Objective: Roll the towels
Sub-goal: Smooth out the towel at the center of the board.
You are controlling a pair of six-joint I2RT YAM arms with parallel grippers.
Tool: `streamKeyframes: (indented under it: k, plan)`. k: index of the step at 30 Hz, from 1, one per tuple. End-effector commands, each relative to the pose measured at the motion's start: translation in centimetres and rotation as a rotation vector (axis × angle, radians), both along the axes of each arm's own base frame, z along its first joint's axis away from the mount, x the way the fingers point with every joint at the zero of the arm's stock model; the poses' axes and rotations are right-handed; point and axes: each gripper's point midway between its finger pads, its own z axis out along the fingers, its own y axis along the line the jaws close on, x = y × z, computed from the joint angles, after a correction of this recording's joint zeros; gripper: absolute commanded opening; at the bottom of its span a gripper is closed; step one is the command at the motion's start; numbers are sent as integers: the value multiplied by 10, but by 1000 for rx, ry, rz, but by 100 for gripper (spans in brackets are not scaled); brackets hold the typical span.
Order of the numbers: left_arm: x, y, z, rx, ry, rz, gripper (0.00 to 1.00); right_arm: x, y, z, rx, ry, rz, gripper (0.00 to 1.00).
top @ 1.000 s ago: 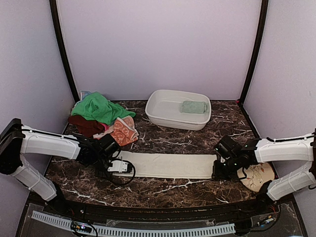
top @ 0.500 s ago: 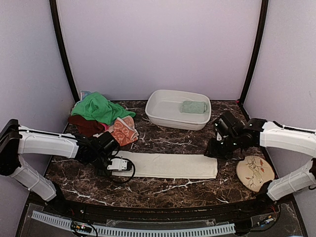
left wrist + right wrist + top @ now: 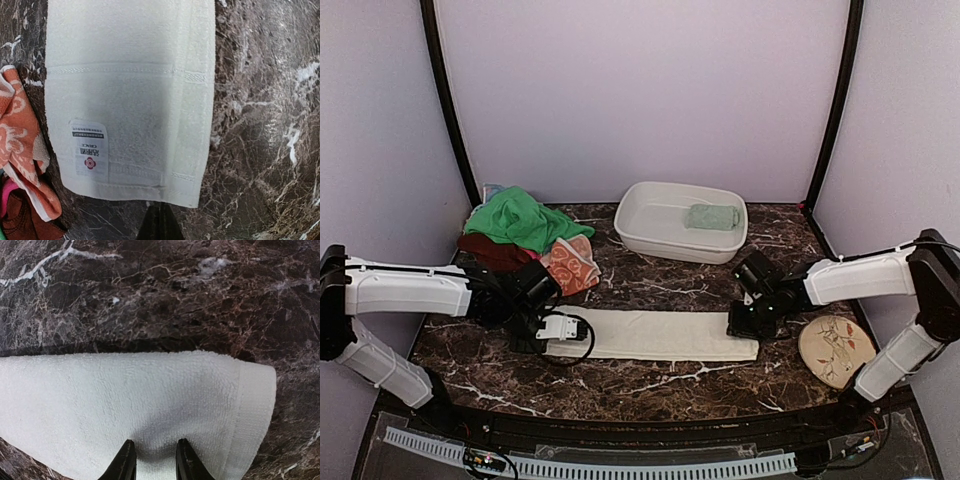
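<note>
In the overhead view, you see the long cream-white terry towel (image 3: 650, 335) lying flat across the dark marble table (image 3: 650, 385). Your left tool (image 3: 548, 335) is at its left end and your right tool (image 3: 740, 325) at its right end. Behind it, a small sage-green towel (image 3: 712, 216) lies in the white rectangular plastic basin (image 3: 630, 228). A bright green towel (image 3: 515, 218) and an orange swirl-patterned towel (image 3: 572, 262) are heaped at the back left. A round cream floral plate (image 3: 835, 350) sits near the right arm.

In the left wrist view, the left tool's fingers (image 3: 157, 222) are together as one dark wedge, just off the towel's hemmed end, near its sewn label (image 3: 89, 148).

In the right wrist view, the right tool's fingertips (image 3: 125, 462) stand apart over the towel's edge, with cloth showing between them.
</note>
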Motion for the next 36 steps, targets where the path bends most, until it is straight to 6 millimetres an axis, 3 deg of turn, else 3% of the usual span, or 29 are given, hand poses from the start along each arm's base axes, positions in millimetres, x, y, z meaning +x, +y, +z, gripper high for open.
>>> streamKeyframes:
  k: [1,3,6,7,10,13,16,19,22,24,27,31,36]
  plan:
    - [-16,9,-2,4,39,12,0,-7,-5,-18,2,33,-15,27]
    - [-9,4,4,-19,8,19,10,-7,-5,-18,-2,34,-12,27]
    - [4,-10,15,-93,-43,51,36,-7,-5,-17,-8,37,-8,27]
    - [12,-19,20,-134,-68,65,38,-9,-7,-17,-11,42,-9,27]
    - [31,-29,16,-161,-117,128,33,-16,-13,-18,-23,57,-14,27]
    - [53,-23,2,-112,-163,211,25,-25,-23,-17,-45,72,-24,27]
    - [55,-13,-18,-52,-127,231,22,-35,-35,-8,-65,72,-30,27]
    - [46,-13,-28,-51,-88,199,22,-29,-35,16,-61,24,-11,28]
    - [39,-21,-25,-102,-61,166,25,-8,-27,43,-70,-48,8,31]
    - [41,-25,-18,-125,-67,153,29,5,-22,48,-76,-66,16,32]
    - [57,-23,0,-176,-88,197,35,13,-24,35,-133,-49,19,32]
    - [77,-18,21,-213,-91,245,39,14,-42,13,-228,-23,4,42]
    - [73,-20,18,-227,-72,231,39,15,-52,25,-242,-64,-31,55]
